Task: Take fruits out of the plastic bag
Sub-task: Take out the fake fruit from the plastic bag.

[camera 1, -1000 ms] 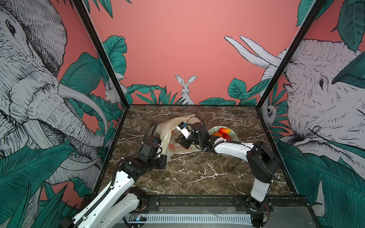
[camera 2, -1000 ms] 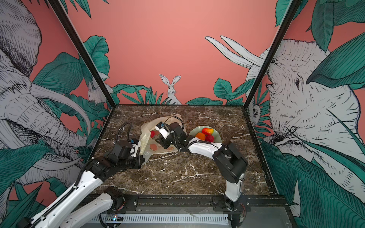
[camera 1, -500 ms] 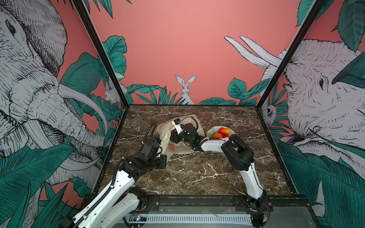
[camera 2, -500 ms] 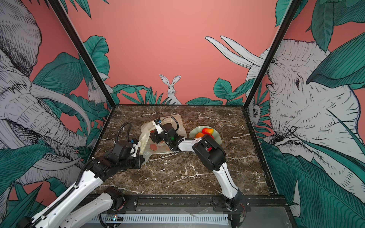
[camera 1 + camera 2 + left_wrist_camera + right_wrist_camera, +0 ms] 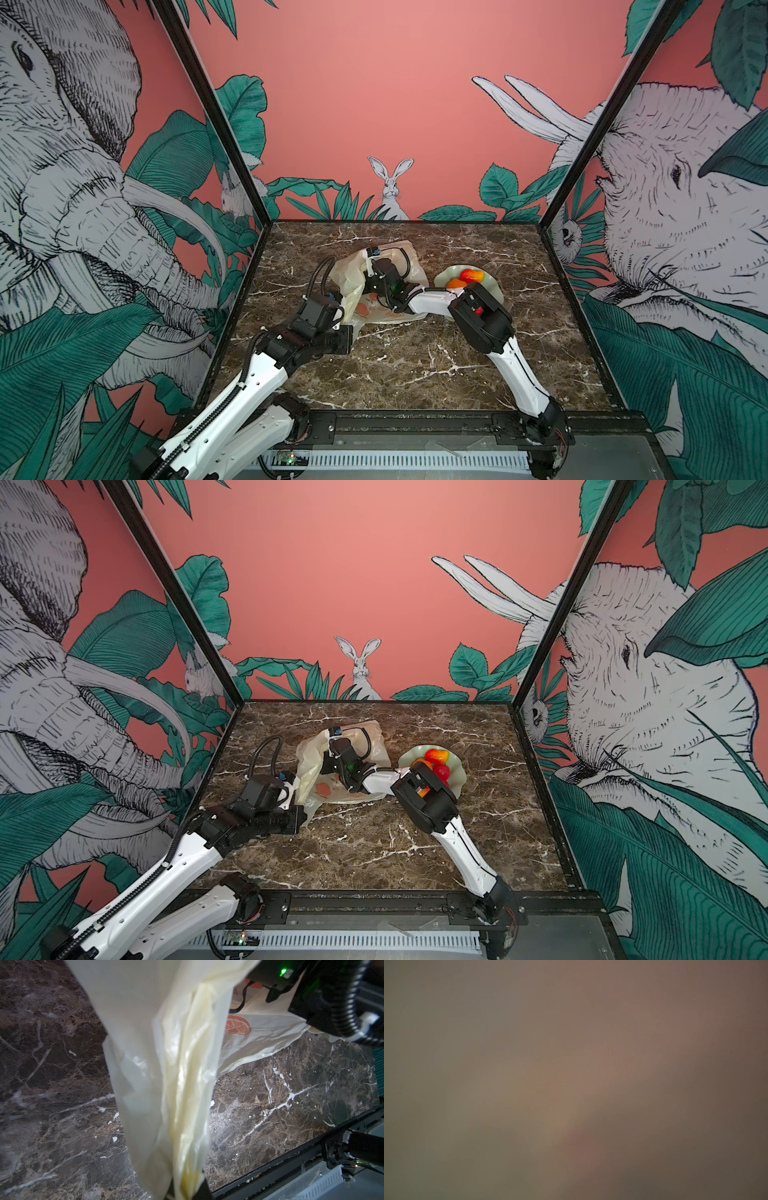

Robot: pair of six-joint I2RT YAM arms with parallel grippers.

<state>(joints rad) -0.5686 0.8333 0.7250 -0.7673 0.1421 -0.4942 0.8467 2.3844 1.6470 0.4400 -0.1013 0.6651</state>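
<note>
Robot test cell. I operate inside a booth of salmon-pink wall panels (image 5: pixel 374 104) with printed elephants, framed by black metal corner posts (image 5: pixel 219 124), over a brown marble-patterned tabletop (image 5: pixel 415 365); a black mounting rail (image 5: pixel 415 422) carries the white left arm (image 5: pixel 257 374) and white right arm (image 5: pixel 519 374).

We see a pale green wavy-rimmed dish (image 5: pixel 444 275) standing on a dark brown marble desk (image 5: pixel 415 365) veined with white, and both show in both top views. Beyond the dish rises a pink back wall (image 5: pixel 374 104) with a small painted rabbit (image 5: pixel 390 183) among green leaves, while well off to either side of the dish black frame posts (image 5: pixel 210 112) meet walls painted with an elephant (image 5: pixel 62 166) and another big grey animal (image 5: pixel 665 187). On the near side of the dish, past the desk's edge, we make out a black rail (image 5: pixel 415 424) and a white slotted strip (image 5: pixel 415 459).
</note>
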